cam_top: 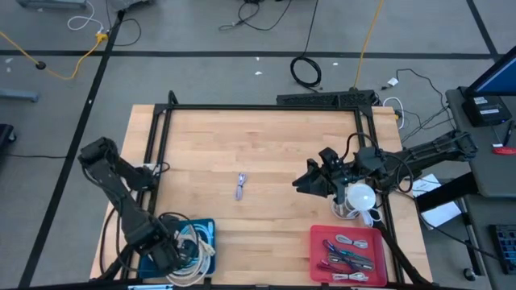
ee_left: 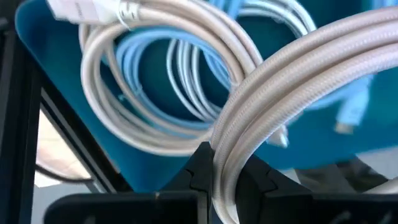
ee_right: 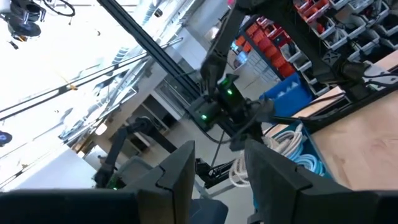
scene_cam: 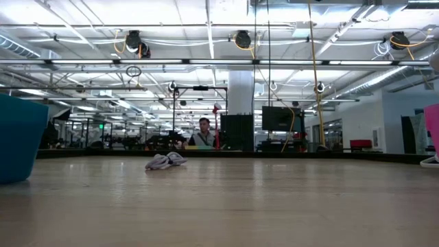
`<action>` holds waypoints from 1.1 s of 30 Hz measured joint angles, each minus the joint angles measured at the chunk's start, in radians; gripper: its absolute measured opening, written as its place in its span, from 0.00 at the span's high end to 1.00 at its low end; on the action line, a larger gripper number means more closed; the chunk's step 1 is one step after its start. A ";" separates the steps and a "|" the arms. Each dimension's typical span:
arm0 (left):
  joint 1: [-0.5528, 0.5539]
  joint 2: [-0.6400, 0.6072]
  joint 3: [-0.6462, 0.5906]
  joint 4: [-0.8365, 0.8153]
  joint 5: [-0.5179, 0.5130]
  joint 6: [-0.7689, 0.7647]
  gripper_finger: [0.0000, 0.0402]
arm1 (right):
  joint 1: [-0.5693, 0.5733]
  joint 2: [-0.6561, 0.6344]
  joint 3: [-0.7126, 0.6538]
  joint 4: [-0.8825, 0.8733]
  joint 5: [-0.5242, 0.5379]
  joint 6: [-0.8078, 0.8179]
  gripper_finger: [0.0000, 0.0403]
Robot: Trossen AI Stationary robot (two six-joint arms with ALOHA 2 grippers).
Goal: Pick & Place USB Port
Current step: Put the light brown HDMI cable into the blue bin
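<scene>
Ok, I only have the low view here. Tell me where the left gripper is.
Observer: The left gripper is above the blue bin at the table's left edge.
Operator: Say what it holds.
Observer: It is shut on a coiled beige braided cable.
Operator: Now report the right gripper.
Observer: The right gripper hangs open and empty over the table's right side.
</scene>
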 joint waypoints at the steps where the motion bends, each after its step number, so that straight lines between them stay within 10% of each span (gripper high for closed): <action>1: -0.002 0.000 -0.020 0.010 0.002 -0.003 0.92 | 0.001 0.000 0.000 0.002 0.000 0.003 0.67; 18: 0.000 0.000 -0.205 0.126 0.061 -0.012 0.92 | 0.043 0.000 0.000 0.013 0.045 -0.002 0.67; 33: 0.000 -0.001 -0.216 0.118 0.085 0.002 0.73 | 0.043 0.000 0.000 0.013 0.045 -0.011 0.67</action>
